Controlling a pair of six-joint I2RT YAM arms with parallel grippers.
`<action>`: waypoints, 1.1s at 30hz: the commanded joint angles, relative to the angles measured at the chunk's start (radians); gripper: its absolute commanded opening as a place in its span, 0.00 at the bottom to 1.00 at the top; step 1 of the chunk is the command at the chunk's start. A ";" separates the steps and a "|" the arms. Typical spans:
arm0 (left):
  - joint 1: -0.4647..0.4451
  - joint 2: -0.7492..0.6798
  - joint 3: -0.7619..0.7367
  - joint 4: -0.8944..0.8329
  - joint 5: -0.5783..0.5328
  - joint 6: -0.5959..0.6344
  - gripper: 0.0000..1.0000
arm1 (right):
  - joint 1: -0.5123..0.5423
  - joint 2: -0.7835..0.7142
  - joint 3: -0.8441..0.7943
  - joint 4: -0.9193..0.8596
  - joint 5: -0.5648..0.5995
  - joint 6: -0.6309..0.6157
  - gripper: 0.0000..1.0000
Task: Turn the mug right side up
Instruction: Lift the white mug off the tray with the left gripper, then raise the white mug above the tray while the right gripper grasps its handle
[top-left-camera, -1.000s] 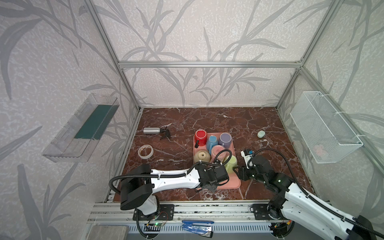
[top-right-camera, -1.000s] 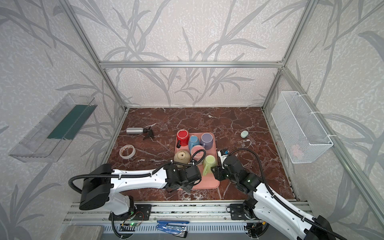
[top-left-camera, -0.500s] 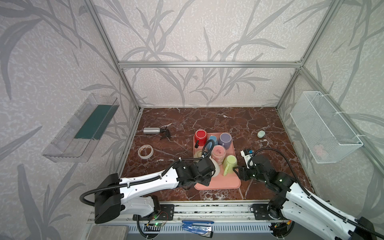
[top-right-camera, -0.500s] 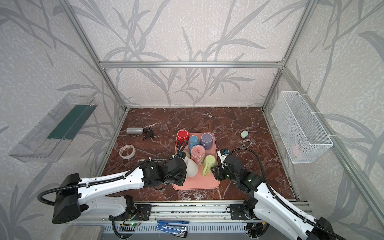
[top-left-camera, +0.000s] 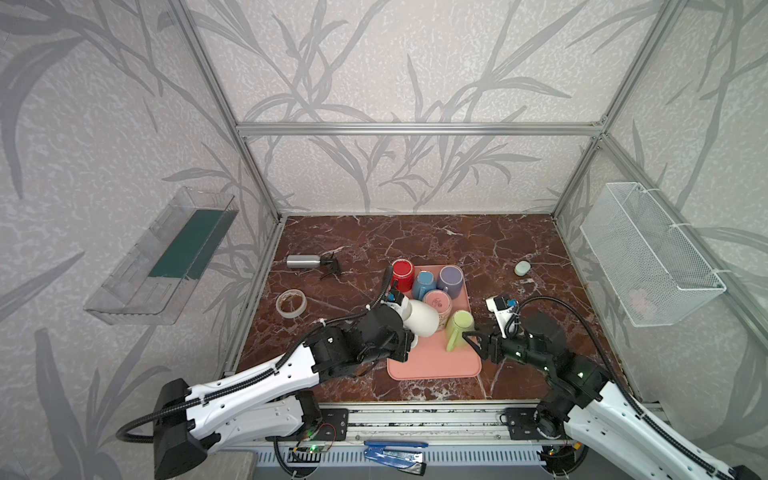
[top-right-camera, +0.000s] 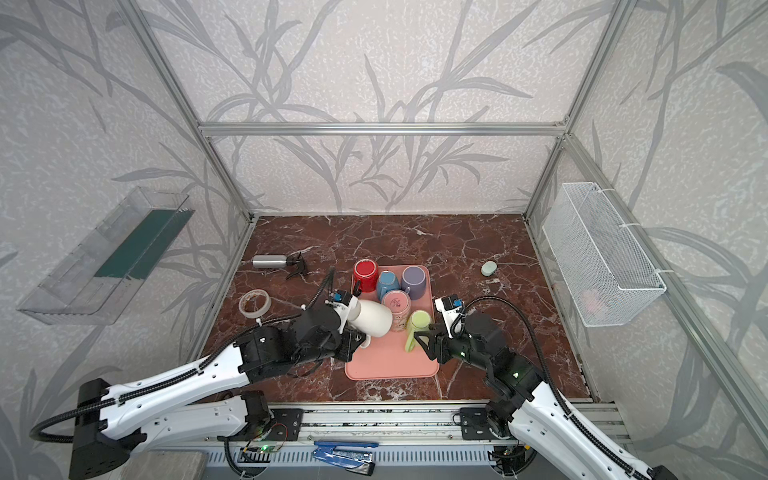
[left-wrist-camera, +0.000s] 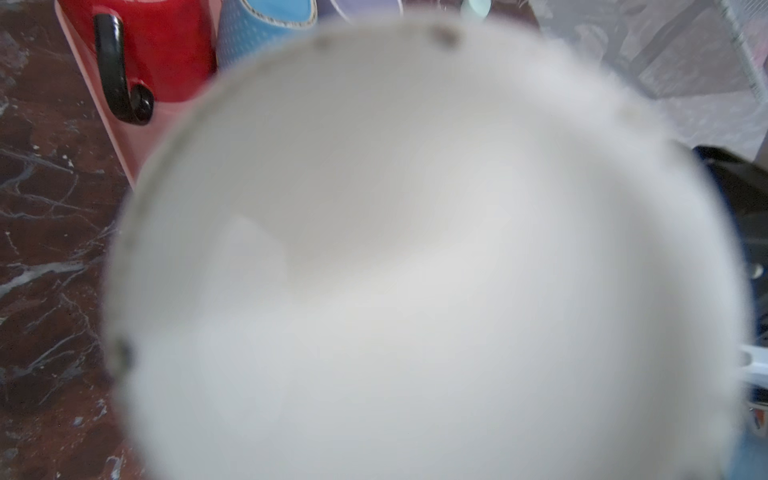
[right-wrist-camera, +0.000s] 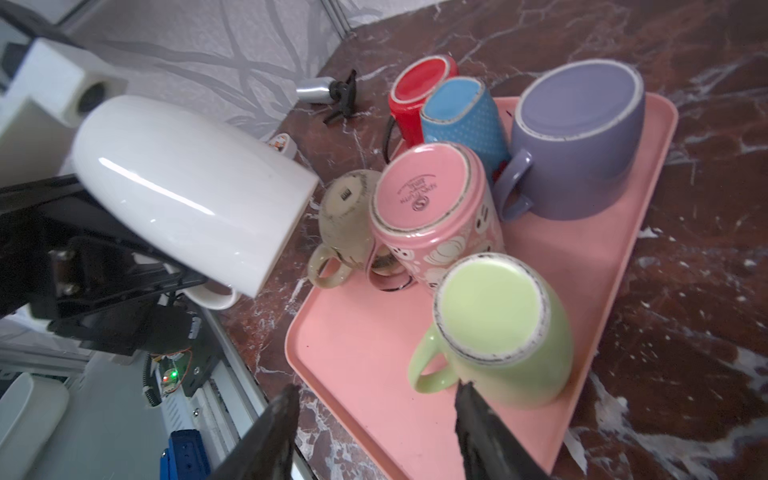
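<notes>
The white mug (top-left-camera: 422, 318) (top-right-camera: 372, 318) hangs tilted nearly on its side above the left edge of the pink tray (top-left-camera: 432, 365) (top-right-camera: 390, 365). My left gripper (top-right-camera: 358, 338) is shut on its handle (right-wrist-camera: 212, 297). The mug (left-wrist-camera: 415, 270) fills the left wrist view and hides the jaws there. My right gripper (top-left-camera: 473, 345) (right-wrist-camera: 378, 388) stands open at the tray's right edge, close to the handle of an upside-down green mug (top-left-camera: 459, 328) (right-wrist-camera: 498, 328), with nothing between its fingers.
Red (top-left-camera: 402, 272), blue (top-left-camera: 424, 282), purple (top-left-camera: 451, 279) and pink (top-left-camera: 437, 303) mugs stand upside down at the tray's back. A beige mug (right-wrist-camera: 345, 220) lies under the white one. A tape roll (top-left-camera: 291, 302), a silver bottle (top-left-camera: 303, 262) and a pale oval (top-left-camera: 522, 268) lie on the marble.
My left arm has lifted the white mug off the tray, tipping it onto its side. The right gripper's jaws have widened a little; that arm has risen somewhat.
</notes>
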 joint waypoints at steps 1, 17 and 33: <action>0.039 -0.035 0.004 0.157 0.054 0.016 0.00 | -0.004 -0.024 -0.040 0.183 -0.129 0.049 0.62; 0.273 0.040 0.043 0.689 0.421 -0.078 0.00 | -0.115 0.222 -0.027 0.781 -0.327 0.306 0.54; 0.433 0.246 0.169 0.921 0.629 -0.186 0.00 | -0.239 0.596 0.194 1.146 -0.453 0.498 0.45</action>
